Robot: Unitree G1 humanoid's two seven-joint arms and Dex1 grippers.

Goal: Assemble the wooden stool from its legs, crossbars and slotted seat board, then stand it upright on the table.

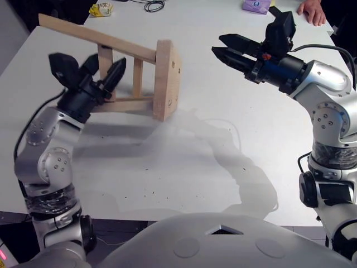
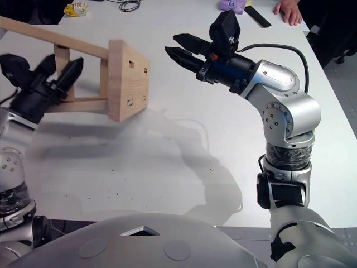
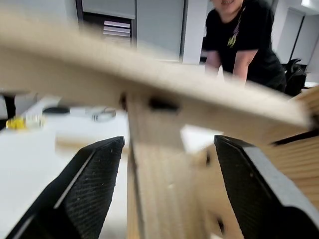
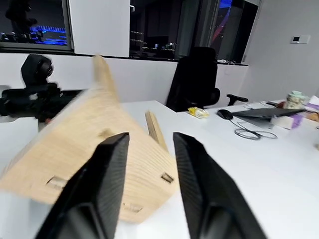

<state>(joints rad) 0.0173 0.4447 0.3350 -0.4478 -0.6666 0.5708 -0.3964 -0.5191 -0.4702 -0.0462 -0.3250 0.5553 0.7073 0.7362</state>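
Wooden stool [image 1: 150,72] is tipped up at a slant, a crossbar [image 3: 154,174] between the left gripper's [image 1: 106,68] parted jaws, its seat board [image 1: 166,78] ahead of the right gripper's [image 1: 218,44] parted, empty jaws, farther off.

Your 2 arms are silver-grey, built of rounded joint housings [image 1: 330,78] dotted with small dark screws. Each ends in a black claw, the left claw [image 1: 106,64] and the right claw [image 1: 217,44], with 2 tapered fingers [image 3: 94,184] faced in fine-textured pads. Just behind the right claw sit a blue band [image 1: 273,68], a red spot [image 1: 266,56] and a black camera block [image 1: 281,25]. A black cable [image 2: 279,46] loops back from there.
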